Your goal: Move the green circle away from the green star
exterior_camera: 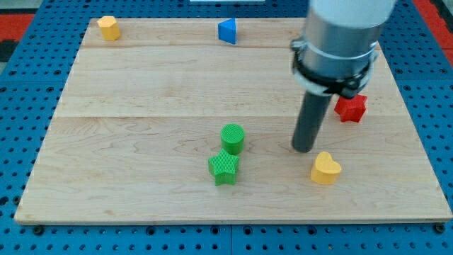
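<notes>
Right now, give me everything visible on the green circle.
The green circle is a short upright cylinder with a ribbed, plastic-looking surface, standing flat on the wooden board near its middle. The green star sits just below it toward the view's bottom, touching or nearly so. My tip stands apart on the view's right.
</notes>
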Controlling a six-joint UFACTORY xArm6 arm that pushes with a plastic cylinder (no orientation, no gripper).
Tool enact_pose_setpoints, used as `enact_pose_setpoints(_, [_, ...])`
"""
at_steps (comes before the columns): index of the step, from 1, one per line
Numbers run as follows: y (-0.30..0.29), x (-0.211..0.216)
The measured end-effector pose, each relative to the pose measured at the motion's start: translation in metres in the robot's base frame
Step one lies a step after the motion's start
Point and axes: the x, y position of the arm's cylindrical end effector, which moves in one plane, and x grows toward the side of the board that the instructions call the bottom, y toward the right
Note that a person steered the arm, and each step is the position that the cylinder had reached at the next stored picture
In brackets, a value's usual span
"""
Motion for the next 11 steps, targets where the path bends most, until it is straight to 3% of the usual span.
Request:
enact_pose_setpoints(1, [0.006,0.024])
enact_pose_setpoints(2, [0.08,0.053])
enact_pose_setpoints(3, [0.02,0.028])
enact_pose_setpoints(4, [-0.021,-0.026])
enact_pose_setpoints(5, [-0.088,-0.024])
enact_pose_setpoints(6, [-0.105,-0.011])
enact_pose_setpoints(7, [-0.158,0.002])
enact_pose_setpoints(8, [-0.233,-0.016])
enact_pose_setpoints(9, [-0.257,-0.07])
enact_pose_setpoints(10, [-0.241,-0.061])
enact_pose_setpoints(11, [-0.189,-0.061])
